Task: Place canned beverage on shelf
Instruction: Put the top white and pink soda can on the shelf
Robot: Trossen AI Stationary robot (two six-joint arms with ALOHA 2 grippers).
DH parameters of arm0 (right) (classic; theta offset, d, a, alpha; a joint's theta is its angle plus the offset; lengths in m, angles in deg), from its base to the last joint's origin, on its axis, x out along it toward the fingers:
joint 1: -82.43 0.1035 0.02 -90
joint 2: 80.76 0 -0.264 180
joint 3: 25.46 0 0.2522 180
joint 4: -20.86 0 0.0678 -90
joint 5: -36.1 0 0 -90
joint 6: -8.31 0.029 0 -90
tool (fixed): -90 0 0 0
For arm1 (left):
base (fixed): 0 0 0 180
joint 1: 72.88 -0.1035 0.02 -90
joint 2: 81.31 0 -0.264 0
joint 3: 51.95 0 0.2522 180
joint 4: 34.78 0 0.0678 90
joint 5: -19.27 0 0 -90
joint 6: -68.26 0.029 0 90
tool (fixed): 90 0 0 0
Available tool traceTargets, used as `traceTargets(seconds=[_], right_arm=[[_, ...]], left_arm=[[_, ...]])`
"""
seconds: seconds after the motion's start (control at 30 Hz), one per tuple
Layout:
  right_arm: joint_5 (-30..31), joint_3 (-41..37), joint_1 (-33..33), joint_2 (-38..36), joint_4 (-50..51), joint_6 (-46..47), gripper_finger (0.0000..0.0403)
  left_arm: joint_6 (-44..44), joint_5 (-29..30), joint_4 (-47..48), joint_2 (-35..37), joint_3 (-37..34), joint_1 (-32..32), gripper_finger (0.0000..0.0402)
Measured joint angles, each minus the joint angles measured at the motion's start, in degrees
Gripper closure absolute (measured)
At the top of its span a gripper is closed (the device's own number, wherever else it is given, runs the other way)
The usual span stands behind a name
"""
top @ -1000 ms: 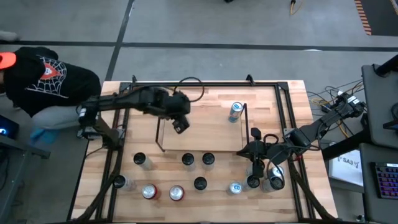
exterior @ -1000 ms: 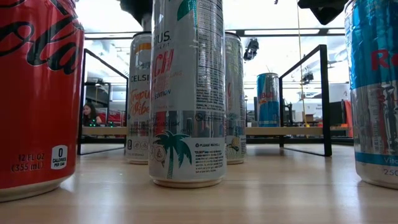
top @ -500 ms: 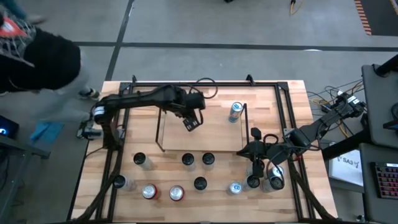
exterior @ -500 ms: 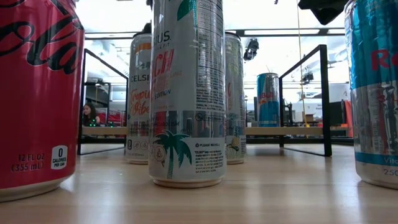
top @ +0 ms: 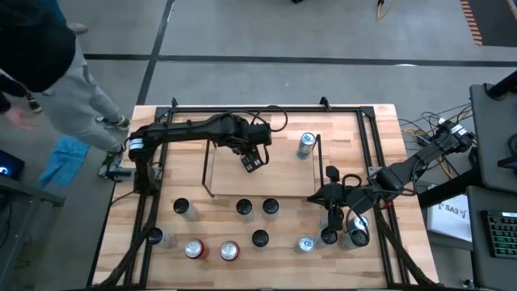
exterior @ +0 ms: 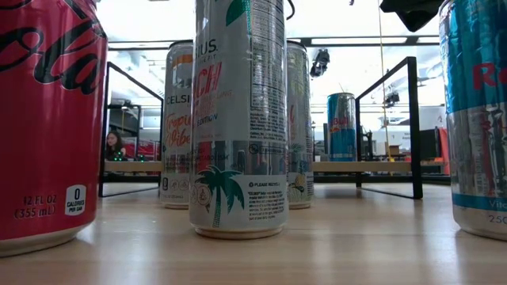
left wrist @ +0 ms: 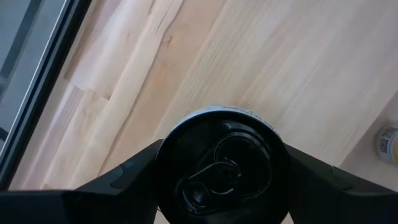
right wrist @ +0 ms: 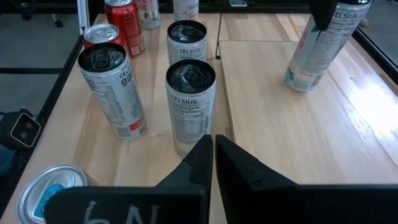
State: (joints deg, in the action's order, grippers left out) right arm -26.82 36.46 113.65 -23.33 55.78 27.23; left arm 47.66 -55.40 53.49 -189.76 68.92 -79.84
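Left hand (left wrist: 221, 186) grips a can (left wrist: 219, 168) over the shelf (top: 279, 182).

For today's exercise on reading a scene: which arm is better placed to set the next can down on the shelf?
Left. Its pincer grips a can above the shelf. The right pincer sits shut and empty, off the shelf beside the waiting cans.
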Motion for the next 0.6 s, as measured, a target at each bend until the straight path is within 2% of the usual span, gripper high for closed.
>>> traceTargets(seconds=[0.6], right_arm=[[0.0, 0.0, 0.0, 0.0, 0.0, 0.1, 0.0394]], left_arm=[[-0.8, 0.6, -1.4, 0.0, 0.0, 0.0, 0.0148]])
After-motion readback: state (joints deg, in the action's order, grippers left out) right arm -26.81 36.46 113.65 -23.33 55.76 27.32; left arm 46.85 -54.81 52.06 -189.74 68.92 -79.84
